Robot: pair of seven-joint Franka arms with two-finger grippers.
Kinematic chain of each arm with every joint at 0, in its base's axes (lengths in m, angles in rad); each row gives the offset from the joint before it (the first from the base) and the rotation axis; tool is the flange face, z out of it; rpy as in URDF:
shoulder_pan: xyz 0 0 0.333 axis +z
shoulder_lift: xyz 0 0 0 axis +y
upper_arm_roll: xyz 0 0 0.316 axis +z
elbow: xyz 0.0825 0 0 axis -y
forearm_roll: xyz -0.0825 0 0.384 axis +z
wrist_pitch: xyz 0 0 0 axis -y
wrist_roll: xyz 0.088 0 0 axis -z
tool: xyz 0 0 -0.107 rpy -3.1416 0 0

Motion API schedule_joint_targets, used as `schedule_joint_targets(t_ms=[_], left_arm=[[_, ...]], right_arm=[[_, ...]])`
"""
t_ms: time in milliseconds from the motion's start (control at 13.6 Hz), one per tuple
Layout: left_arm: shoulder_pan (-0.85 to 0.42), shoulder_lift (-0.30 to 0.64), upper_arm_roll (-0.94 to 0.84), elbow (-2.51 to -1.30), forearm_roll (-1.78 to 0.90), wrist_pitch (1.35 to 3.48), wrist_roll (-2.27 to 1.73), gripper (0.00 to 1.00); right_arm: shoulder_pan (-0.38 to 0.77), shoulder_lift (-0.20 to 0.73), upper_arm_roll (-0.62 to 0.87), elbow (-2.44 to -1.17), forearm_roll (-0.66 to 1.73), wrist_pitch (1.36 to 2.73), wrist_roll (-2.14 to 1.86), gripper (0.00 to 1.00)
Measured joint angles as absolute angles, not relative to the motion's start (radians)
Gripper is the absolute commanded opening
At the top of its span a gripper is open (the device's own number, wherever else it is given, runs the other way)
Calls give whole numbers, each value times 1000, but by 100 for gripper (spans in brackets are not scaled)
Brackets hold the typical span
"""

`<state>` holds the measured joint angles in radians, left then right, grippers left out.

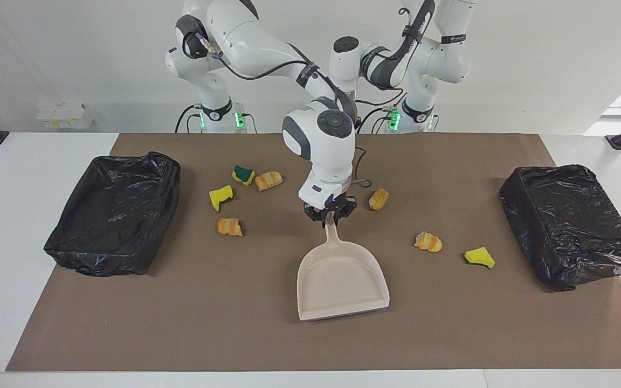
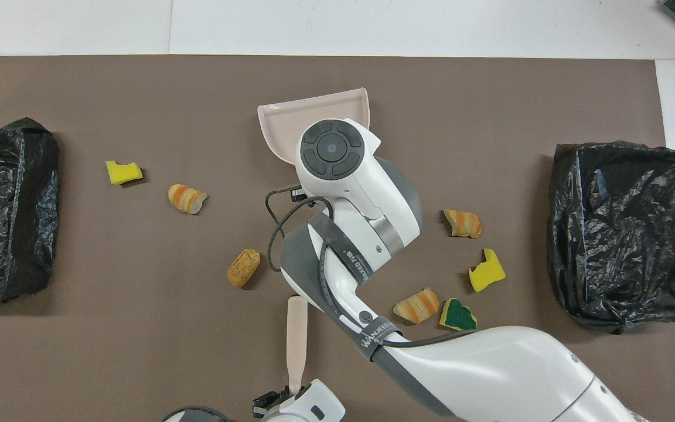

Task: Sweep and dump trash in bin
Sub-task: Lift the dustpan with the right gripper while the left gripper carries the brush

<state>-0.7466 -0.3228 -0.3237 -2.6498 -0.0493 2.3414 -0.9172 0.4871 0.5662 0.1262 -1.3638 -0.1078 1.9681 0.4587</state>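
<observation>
Trash is lying scattered on the brown mat (image 1: 267, 339) between two black-lined bins: one bin (image 1: 114, 213) is sitting at the right arm's end, the other bin (image 1: 572, 223) at the left arm's end. The beige dustpan (image 1: 341, 280) is resting mid-mat, its handle clamped by the right gripper (image 1: 330, 213), whose fingers are shut on it. The beige brush (image 2: 296, 343) is sticking out from the left gripper (image 2: 282, 398) near the robots' edge; its fingers are shut on the handle. Four scraps are lying toward the right arm's end: striped piece (image 1: 268, 180), green-topped sponge (image 1: 243, 174), yellow sponge (image 1: 220, 197), another striped piece (image 1: 229, 227). A tan piece (image 1: 378, 198) is lying beside the dustpan handle. Toward the left arm's end a striped scrap (image 1: 428, 242) and a yellow chunk (image 1: 479, 257) are lying.
</observation>
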Motion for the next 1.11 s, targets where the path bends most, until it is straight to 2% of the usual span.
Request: schedule_joint_targets(t_ms=[221, 664, 885, 1106], left_arm=[[-681, -361, -313, -2572, -49, 2183, -917, 0], [-412, -372, -308, -2439, -18, 2028, -742, 0], [-255, -366, -308, -2383, 6, 2010, -625, 0], [-97, -343, -309, -2376, 18, 2018, -437, 0]], right_arm=[[459, 503, 126, -1377, -108, 1881, 339, 0], [428, 219, 132, -1600, -107, 1735, 23, 0], [445, 162, 136, -1660, -106, 1705, -112, 0], [433, 148, 133, -1739, -106, 1779, -195, 0]])
